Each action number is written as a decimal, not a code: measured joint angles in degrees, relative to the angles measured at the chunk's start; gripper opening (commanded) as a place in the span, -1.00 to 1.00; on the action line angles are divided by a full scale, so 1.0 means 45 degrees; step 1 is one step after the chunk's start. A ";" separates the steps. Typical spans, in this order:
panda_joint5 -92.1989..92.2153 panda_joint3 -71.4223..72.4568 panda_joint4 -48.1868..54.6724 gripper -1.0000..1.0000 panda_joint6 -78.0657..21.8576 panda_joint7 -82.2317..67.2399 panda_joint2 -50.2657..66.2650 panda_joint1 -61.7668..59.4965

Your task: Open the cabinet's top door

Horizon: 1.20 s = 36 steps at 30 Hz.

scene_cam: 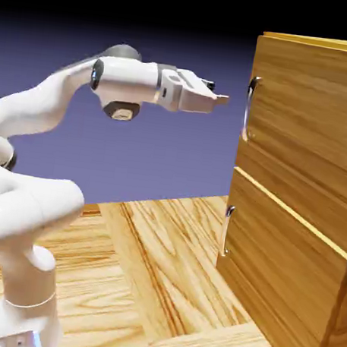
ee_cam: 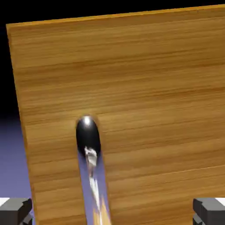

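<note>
Nearest in the hand view, two grey fingertips (ee_cam: 15,210) sit at 7 and 5 o'clock along the bottom edge, spread wide with nothing between them but wood and a strip of silver. Just beyond them the silver handle (ee_cam: 90,154) runs from the bottom edge up toward the middle, ending in a dark rounded tip with a bright glint, slightly toward 9 o'clock from centre. Behind it the top door (ee_cam: 145,88) fills nearly the whole view with light-brown grain; its outer edge shows at 9 o'clock against the blue-violet backdrop.

From the exterior view, the white arm's base stands at 7 o'clock on the wood-grain desk (scene_cam: 165,267). The arm rises and reaches level toward 3 o'clock, and the claw (scene_cam: 216,99) points at the cabinet (scene_cam: 303,200), its jaws apart and empty, near the handle of the top door (scene_cam: 249,108) but not touching it. That curved handle stands vertical close to the door's near edge, at about 2 o'clock in the picture. The door lies flush with the cabinet front. Below it, at about 4 o'clock, the lower panel (scene_cam: 286,275) carries its own small handle (scene_cam: 227,230).
</note>
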 measured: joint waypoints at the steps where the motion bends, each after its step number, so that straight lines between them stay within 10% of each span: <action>1: 0.0554 0.0259 0.0056 1.00 -0.0153 -0.0211 -0.0285 -0.0295; 11: 0.4042 0.1769 0.1831 1.00 -0.1141 -0.1085 -0.1531 -0.3537; 12: 0.4098 0.1789 0.1921 -1.00 -0.1158 -0.1079 -0.1528 -0.3649; 36: 0.1677 -0.4845 -0.5205 -1.00 -1.2579 -0.5633 -0.1486 -0.2538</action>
